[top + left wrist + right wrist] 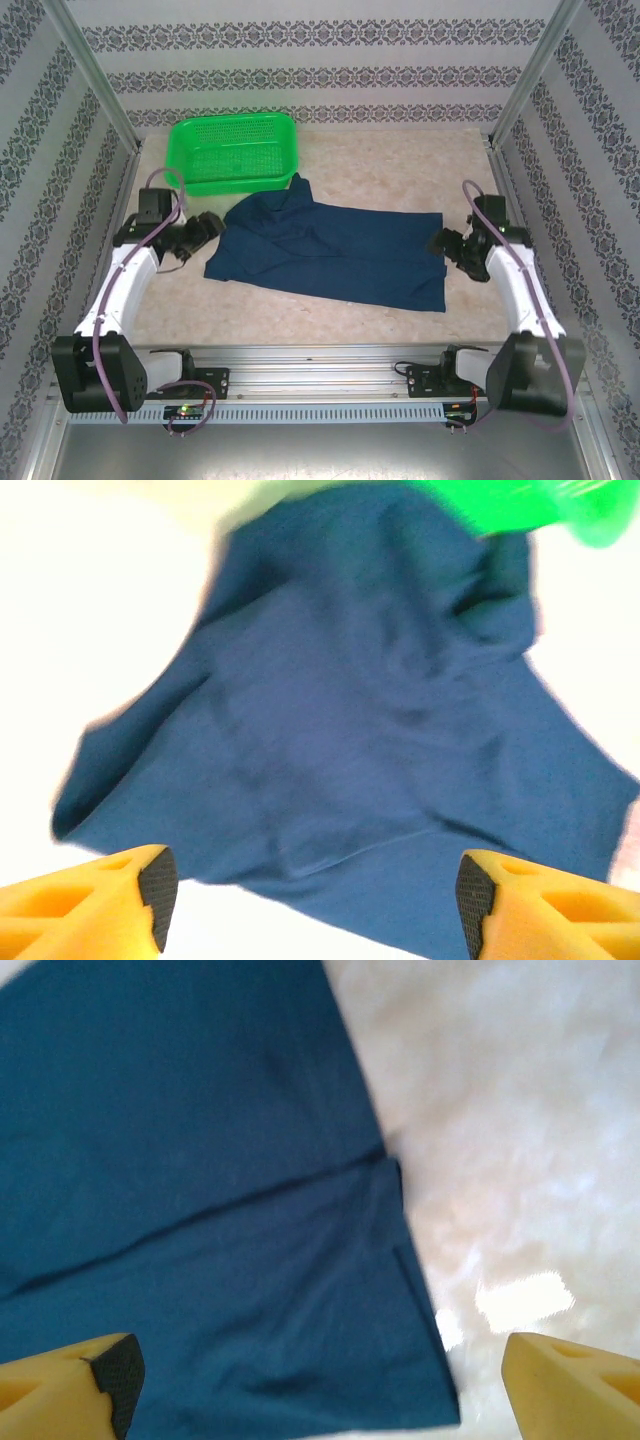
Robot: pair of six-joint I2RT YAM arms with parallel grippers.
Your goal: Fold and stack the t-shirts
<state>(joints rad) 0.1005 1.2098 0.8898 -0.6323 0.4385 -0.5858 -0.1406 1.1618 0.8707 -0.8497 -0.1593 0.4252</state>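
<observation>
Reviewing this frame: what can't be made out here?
Top view: t-shirt underside, hidden by its own cloth; layers in the rumpled end uncountable.
Left wrist view: green basket blurred, cut by the top edge.
Right wrist view: t-shirt runs off the left and top edges.

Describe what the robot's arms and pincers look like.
The left arm and right arm have white link shells with black joints and bases. A purplish cable loops along each. The left pincer and right pincer have yellow-orange fingers with black pads.
</observation>
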